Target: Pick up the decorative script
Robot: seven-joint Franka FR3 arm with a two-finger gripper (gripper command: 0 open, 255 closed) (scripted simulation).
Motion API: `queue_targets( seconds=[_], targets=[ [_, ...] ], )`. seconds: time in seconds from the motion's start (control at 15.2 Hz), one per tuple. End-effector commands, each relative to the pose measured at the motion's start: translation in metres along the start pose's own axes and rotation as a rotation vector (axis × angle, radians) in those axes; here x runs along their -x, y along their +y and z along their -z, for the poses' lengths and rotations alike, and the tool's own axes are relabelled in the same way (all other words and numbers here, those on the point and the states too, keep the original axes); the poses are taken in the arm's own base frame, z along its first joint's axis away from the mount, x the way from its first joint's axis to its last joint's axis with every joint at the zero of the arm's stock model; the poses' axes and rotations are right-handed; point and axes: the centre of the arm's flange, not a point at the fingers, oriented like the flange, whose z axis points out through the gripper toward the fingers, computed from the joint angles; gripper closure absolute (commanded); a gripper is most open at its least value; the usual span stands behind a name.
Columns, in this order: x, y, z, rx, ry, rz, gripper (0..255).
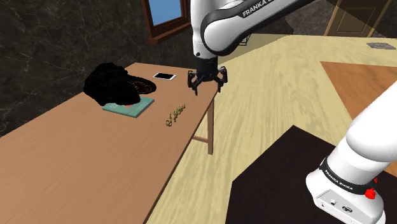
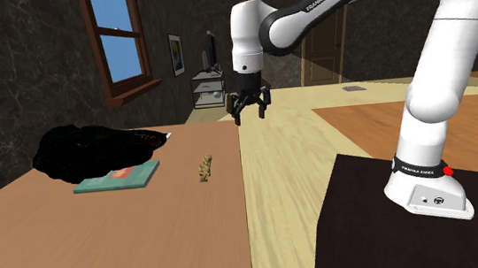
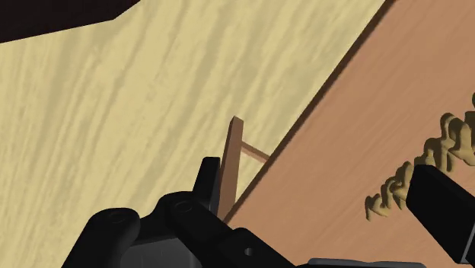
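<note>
The decorative script (image 1: 175, 114) is a small golden-tan cursive piece lying flat on the wooden table (image 1: 76, 165), near its long edge. It also appears in the second exterior view as the script (image 2: 204, 167). My black gripper (image 1: 207, 85) hangs open above the table's edge, up and to the right of the script in the shoulder view, and holds nothing. In the second exterior view the gripper (image 2: 250, 112) is well above and beyond the script. From the wrist, the script (image 3: 426, 160) lies beside one fingertip (image 3: 445, 209), not between the fingers.
A black lumpy object (image 1: 113, 84) rests partly on a teal book (image 1: 130, 108) further in on the table. A white phone (image 1: 164, 76) lies near the far end. A table leg (image 1: 210, 130) stands below the gripper. The dark stand (image 1: 286, 184) is at the lower right.
</note>
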Motion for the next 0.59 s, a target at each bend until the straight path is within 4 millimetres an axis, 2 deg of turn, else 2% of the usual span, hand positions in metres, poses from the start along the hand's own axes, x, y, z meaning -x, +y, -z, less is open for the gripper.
queue_targets(
  seconds=[0.0, 0.53],
  targets=[
    [-0.007, -0.021, -0.016, -0.005, -0.005, -0.053, 0],
    [-0.051, -0.097, -0.074, -0.017, -0.022, -0.246, 0]
  ],
)
